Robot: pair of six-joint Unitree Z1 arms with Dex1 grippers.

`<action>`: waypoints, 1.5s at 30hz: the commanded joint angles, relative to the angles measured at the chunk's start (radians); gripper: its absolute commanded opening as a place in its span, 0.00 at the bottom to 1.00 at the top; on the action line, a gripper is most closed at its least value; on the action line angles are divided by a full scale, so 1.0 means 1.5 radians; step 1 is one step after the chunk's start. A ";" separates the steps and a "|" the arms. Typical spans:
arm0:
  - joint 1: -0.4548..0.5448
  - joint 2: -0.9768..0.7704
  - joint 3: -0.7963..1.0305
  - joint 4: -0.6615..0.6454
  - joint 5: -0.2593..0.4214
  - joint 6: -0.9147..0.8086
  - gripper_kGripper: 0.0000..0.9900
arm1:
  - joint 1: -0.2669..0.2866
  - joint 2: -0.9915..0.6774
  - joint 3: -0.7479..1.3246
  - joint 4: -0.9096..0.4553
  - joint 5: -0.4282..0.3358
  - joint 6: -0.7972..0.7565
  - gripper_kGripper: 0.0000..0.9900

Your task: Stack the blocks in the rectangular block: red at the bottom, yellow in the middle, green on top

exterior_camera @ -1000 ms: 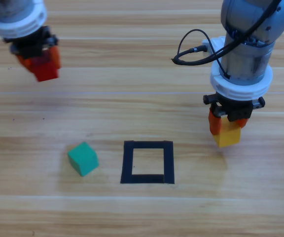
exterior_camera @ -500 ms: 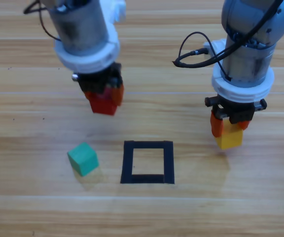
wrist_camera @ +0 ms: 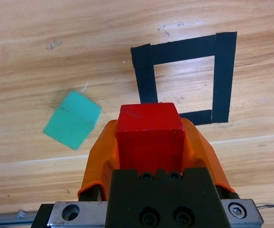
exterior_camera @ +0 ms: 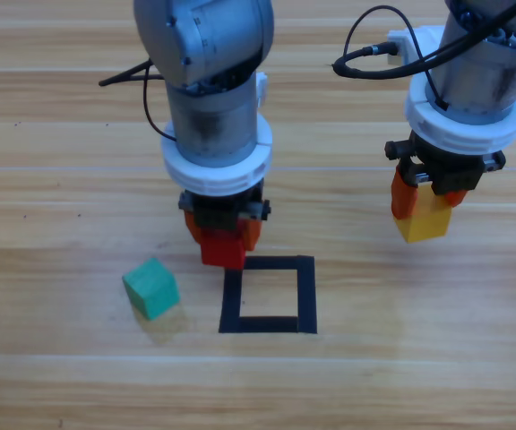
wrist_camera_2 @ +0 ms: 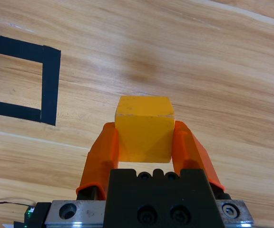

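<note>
two grippers each clamp a cube: the left gripper [exterior_camera: 223, 240] holds red [exterior_camera: 223, 250] over the far-left corner of the tape outline [exterior_camera: 269, 294], green [exterior_camera: 150, 288] (on the table) just left; the right gripper [exterior_camera: 424, 208] holds yellow [exterior_camera: 425, 222] right of the outline.

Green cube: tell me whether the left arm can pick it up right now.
Probably not: the left end effector is shut on the red cube. The green cube itself lies uncovered beside the tape rectangle.

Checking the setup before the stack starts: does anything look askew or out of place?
Only the green cube: it lies turned askew to the tape outline, left of it. Red cube and yellow cube sit squarely in their grippers.
</note>
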 commanded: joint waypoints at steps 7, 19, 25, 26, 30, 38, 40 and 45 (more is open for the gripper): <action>-0.039 0.031 -0.004 0.004 -0.023 -0.101 0.00 | -0.021 -0.019 0.017 -0.010 -0.007 -0.009 0.11; -0.070 0.062 -0.036 0.003 -0.029 -0.169 0.00 | -0.022 -0.019 0.020 -0.013 -0.011 -0.010 0.11; -0.075 0.083 -0.054 0.002 -0.026 -0.184 0.00 | -0.022 -0.019 0.026 -0.018 -0.011 -0.010 0.11; -0.075 0.086 -0.056 0.002 -0.025 -0.184 0.00 | -0.022 -0.019 0.026 -0.018 -0.011 -0.010 0.11; -0.075 0.097 -0.062 0.002 -0.022 -0.184 0.00 | -0.022 -0.018 0.026 -0.020 -0.011 -0.010 0.11; -0.075 0.100 -0.065 -0.005 -0.007 -0.179 0.00 | -0.022 -0.017 0.030 -0.025 -0.011 -0.010 0.11; -0.075 0.101 -0.065 -0.006 -0.006 -0.178 0.00 | -0.022 -0.017 0.031 -0.027 -0.011 -0.010 0.11; -0.075 0.101 -0.064 -0.007 -0.005 -0.173 0.00 | -0.022 -0.017 0.031 -0.027 -0.011 -0.010 0.11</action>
